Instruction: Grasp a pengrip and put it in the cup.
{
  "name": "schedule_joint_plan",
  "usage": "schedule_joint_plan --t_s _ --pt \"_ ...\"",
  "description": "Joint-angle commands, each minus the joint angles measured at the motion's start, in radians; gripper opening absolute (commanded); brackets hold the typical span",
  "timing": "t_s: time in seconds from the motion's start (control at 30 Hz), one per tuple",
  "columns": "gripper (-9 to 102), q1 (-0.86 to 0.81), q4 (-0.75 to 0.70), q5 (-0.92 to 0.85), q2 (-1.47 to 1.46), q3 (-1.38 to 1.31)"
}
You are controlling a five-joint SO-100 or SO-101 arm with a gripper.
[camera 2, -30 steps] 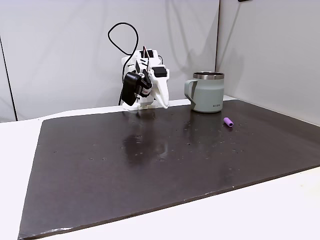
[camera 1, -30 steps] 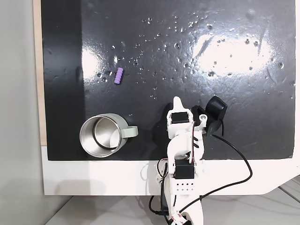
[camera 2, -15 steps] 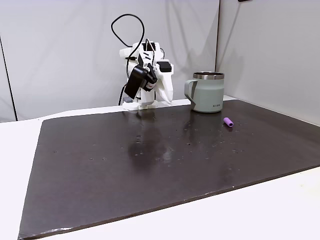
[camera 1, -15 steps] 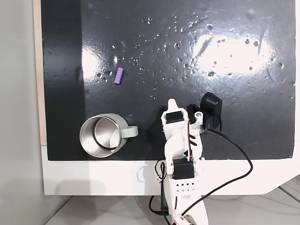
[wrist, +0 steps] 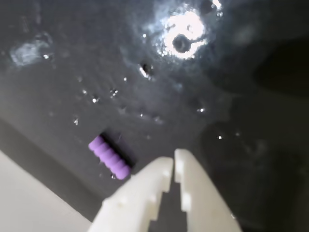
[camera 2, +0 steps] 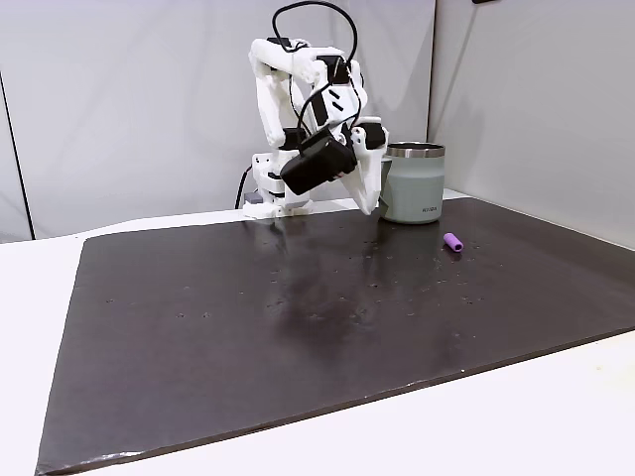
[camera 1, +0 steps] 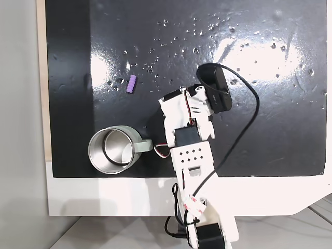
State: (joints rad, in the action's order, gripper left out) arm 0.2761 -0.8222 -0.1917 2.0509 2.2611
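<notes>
Since 1 second ago, the white arm has unfolded from its tucked pose near the table edge and reached out over the black mat (camera 1: 270,135) — the mug and the purple piece lie where they were.

Seen from above, the gripper (camera 1: 165,101) points toward the pengrip (camera 1: 132,84), which lies flat on the mat, apart from the fingertips and up and to the left of them. The wrist view shows the same gap: the pengrip (wrist: 109,157), a small ribbed lilac cylinder, sits just left of the 2 white fingertips (wrist: 164,170), untouched. The gripper (wrist: 173,163) is clenched, its tips pressed together with nothing between them, probably because the arm is only travelling and has no reason to spread yet.

The cup (camera 1: 113,150), a shiny steel mug with its handle turned toward the arm, stands below and to the left of the gripper in the top-down view. In the side view the gripper (camera 2: 371,203) hangs above the mat just in front of the cup (camera 2: 415,183), and the pengrip (camera 2: 452,242) rests beyond it to the right.

Judging by this, the approach is under way — opening and descending come next.
</notes>
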Motion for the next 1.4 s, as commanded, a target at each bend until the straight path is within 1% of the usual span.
schedule_joint_plan --t_s 0.0,0.1,0.23,0.47,0.57,0.63,0.83,1.0,1.37 --pt "3 0.040 0.055 0.038 -0.141 -0.156" --pt "3 0.060 0.051 0.072 -0.288 -0.299" --pt "4 0.109 0.017 0.074 -0.397 -0.445" --pt "14 0.229 -0.064 0.086 -0.469 -0.577" --pt "22 0.265 -0.130 0.089 -0.538 -0.678" --pt "26 0.285 -0.150 0.084 -0.571 -0.716" --pt "26 0.328 -0.175 0.038 -0.626 -0.732" --pt "26 0.308 -0.173 0.035 -0.644 -0.701" --pt "26 0.255 -0.156 -0.060 -0.723 -0.686"
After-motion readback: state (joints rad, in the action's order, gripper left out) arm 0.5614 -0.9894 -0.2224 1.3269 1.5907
